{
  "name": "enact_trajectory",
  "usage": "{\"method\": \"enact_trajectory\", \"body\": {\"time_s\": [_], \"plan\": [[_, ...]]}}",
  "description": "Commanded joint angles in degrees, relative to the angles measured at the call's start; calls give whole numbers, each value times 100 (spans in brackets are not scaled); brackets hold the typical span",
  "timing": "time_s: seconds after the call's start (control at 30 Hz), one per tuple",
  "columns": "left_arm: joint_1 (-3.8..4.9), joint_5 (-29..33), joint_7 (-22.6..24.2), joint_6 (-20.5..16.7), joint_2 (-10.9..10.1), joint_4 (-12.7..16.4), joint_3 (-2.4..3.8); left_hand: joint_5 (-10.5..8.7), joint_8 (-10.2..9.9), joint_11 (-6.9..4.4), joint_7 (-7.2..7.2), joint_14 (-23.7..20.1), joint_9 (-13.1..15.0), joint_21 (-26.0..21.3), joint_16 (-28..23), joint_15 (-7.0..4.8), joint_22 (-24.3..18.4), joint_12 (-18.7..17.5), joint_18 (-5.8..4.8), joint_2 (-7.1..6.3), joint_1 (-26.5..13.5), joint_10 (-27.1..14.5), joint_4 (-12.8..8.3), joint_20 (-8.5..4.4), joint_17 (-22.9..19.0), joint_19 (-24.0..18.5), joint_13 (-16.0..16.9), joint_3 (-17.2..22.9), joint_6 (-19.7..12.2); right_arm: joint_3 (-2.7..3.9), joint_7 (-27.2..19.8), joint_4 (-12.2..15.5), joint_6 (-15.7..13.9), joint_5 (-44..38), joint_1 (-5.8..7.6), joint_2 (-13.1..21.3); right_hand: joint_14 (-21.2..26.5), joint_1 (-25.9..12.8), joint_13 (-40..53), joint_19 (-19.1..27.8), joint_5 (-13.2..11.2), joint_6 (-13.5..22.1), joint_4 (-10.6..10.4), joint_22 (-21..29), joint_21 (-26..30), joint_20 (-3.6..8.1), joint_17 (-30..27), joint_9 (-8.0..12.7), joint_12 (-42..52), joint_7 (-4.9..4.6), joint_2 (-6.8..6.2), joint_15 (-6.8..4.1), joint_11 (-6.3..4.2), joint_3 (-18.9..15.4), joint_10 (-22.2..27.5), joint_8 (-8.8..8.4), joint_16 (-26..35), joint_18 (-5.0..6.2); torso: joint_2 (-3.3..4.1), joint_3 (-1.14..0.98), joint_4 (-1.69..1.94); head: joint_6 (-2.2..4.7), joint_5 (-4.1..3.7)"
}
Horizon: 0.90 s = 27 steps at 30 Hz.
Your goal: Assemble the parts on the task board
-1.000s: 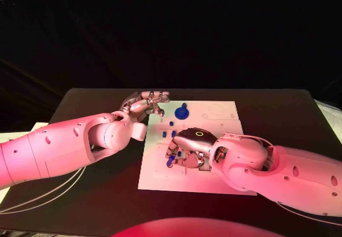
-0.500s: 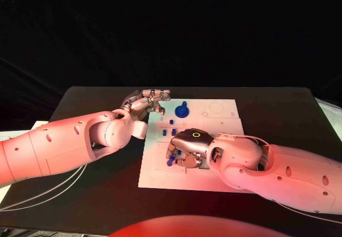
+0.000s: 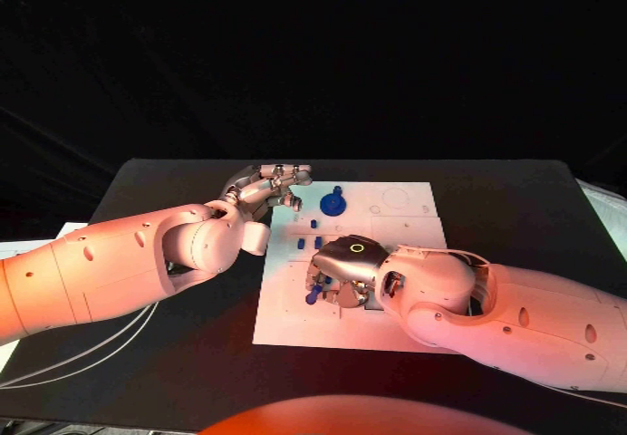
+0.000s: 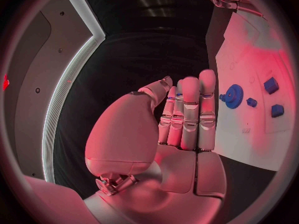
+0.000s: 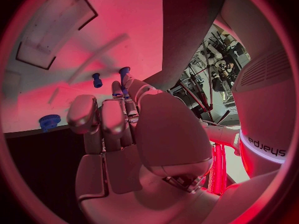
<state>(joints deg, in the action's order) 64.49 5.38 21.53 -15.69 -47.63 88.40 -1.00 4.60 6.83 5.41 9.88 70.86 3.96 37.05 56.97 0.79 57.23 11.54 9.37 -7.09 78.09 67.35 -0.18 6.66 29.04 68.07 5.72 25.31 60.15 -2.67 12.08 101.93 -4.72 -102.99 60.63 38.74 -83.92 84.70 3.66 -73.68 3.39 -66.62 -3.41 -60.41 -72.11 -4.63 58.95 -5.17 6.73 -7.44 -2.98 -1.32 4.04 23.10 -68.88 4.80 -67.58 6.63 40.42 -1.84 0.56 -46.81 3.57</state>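
Head view: white rectangular task board (image 3: 294,322) lying mid-frame on the black worktop (image 3: 170,362), with the blue gear-like round part (image 3: 333,203) near its upper edge and small blue peg-shaped parts (image 3: 308,243) just below. Right hand (image 3: 342,276) lowered over the board's centre, fingers curled down around a small blue part (image 3: 313,292) at its left side; whether truly pinched or only touched cannot be told, since the palm hides the contact. Left hand (image 3: 268,191) hovering at the board's upper left corner, fingers together and straight in the left wrist view (image 4: 187,114), holding nothing, apart from the gear. Likely risks from here: a shallow fingertip hold letting the small piece slip or tip while being seated; a slightly skewed approach jamming it in its slot; the unheld board sliding under sideways push; the right forearm, low over the lower board, brushing loose pegs out of place.
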Motion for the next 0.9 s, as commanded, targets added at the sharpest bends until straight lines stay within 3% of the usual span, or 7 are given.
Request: {"method": "enact_trajectory", "body": {"time_s": [0.03, 0.27, 0.47, 0.53, 0.63, 0.8, 0.9], "plan": [[1, 13, 26, 103, 11, 10, 4, 12, 22, -9, -8, -26, -7, -36, -32, -19, -6, 8, 78, 21, 41, -44, 0, -19, -6, -2, 8, -45, -36, -17, 186, -36, 377, -178, -6, -35, -148, -43, 10, 16, 28, -43, 7, -2, -20, -42, 3, -7, 19, 8, 20, 34, -35, 33, -79, 15, -32, -34, 3, 2, 1, -8, 3], [1, 13, 25, 96, 7, 13, 4, 12, 22, -9, -8, -26, -7, -36, -32, -19, -6, 8, 78, 21, 41, -44, 0, -19, -6, -2, 8, -45, -36, -59, 211, -58, 558, -162, -6, -111, -143, -180, 7, 34, 71, -28, -3, 2, -18, -49, -2, -8, -31, 11, -67, 40, -28, 5, -68, -8, -38, -32, -2, 6, 2, -15, 0], [1, 13, 23, 95, 4, 15, 4, 12, 22, -9, -8, -26, -7, -36, -32, -19, -6, 8, 78, 21, 41, -44, 0, -19, -6, -2, 8, -45, -36, -74, 179, -69, 459, -96, -6, -121, -125, -577, -12, 77, 153, 278, -154, 42, 10, -111, -37, 74, -230, -63, -362, 130, 74, -234, 267, -134, -29, -28, -2, 4, 0, -17, 3], [1, 13, 23, 95, 3, 16, 4, 12, 22, -9, -8, -26, -7, -36, -32, -19, -6, 8, 78, 21, 41, -44, 0, -19, -6, -2, 8, -45, -36, -76, 171, -74, 338, -86, -6, -118, -90, -687, -10, 155, 57, 481, -194, 162, 90, -139, -145, 125, -293, -67, -469, 158, 99, -404, 487, -134, 48, 1, -3, 3, -2, -15, 2], [1, 12, 22, 95, 1, 16, 4, 12, 22, -9, -8, -26, -7, -36, -32, -19, -6, 8, 78, 21, 41, -44, 0, -19, -6, -2, 8, -45, -36, -77, 165, -77, 90, -77, -6, -109, -30, -716, -6, 294, 43, 832, -198, 379, 245, -185, -335, 153, -300, -8, -510, 204, 171, -662, 888, -133, 193, 43, -3, 2, -4, -8, -4], [1, 12, 20, 101, 2, 15, 3, 11, 27, -8, -7, -31, -6, -50, -32, -18, -16, 29, 78, 30, 47, -54, -5, -18, -17, 3, 12, -65, -36, -78, 139, -48, -422, -71, -6, -54, -4, -662, 6, 355, 115, 1003, -190, 495, 337, -242, -449, 143, -246, 1, -462, 253, 238, -937, 1201, -125, 274, 66, -1, -1, 1, 2, -20], [1, 12, 15, 106, -1, 11, 3, 11, 27, -8, -7, -31, -6, -50, -32, -18, -16, 29, 78, 30, 47, -54, -5, -18, -17, 3, 12, -65, -36, -76, 66, 63, -771, -57, -7, 70, 72, -596, 15, 483, 190, 987, -180, 717, 494, -249, -731, 135, -170, -54, -405, 253, 233, -1042, 1221, -114, 498, 111, -1, -5, -1, 17, -39]]}}
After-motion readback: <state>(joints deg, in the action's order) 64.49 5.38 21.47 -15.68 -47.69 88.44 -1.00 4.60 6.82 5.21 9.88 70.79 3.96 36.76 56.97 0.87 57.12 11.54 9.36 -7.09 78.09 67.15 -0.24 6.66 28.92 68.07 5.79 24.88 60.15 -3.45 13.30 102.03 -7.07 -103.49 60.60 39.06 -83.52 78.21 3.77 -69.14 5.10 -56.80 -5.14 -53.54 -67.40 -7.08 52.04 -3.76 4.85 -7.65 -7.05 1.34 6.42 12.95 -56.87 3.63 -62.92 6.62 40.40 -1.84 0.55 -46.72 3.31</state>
